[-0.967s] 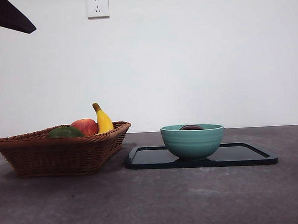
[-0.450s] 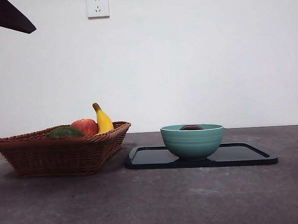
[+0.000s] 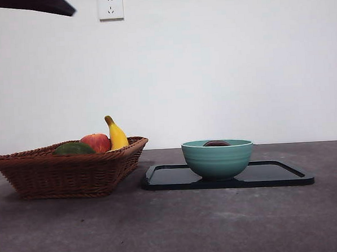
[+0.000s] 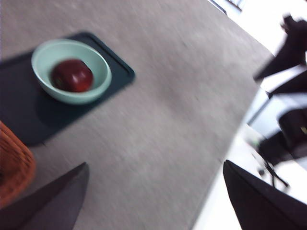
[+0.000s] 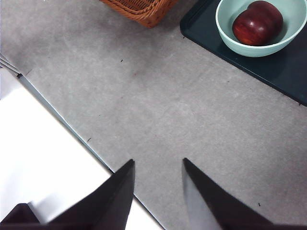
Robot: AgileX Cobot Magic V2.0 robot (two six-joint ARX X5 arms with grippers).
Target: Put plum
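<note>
The plum (image 3: pixel 216 143) is dark maroon and glossy and lies inside a teal bowl (image 3: pixel 218 160) on a black tray (image 3: pixel 273 174); only its top shows over the rim in the front view. It also shows in the left wrist view (image 4: pixel 72 75) and the right wrist view (image 5: pixel 257 23). My left gripper (image 4: pixel 156 165) is open and empty, high above the table, well off from the bowl (image 4: pixel 96 91). Its view is blurred. My right gripper (image 5: pixel 158 162) is open with a narrow gap, empty, over the table's edge, far from the bowl (image 5: pixel 259 49).
A wicker basket (image 3: pixel 63 171) stands left of the tray with a red-yellow apple (image 3: pixel 97 142), a banana (image 3: pixel 117 135) and a dull green fruit (image 3: pixel 73 148). A black arm tip (image 3: pixel 38 4) shows at the top left. A wall socket (image 3: pixel 110 6) is behind.
The black arm tip at the top left of the front view has moved up and to the right. The plum, bowl, tray and basket have not moved.
</note>
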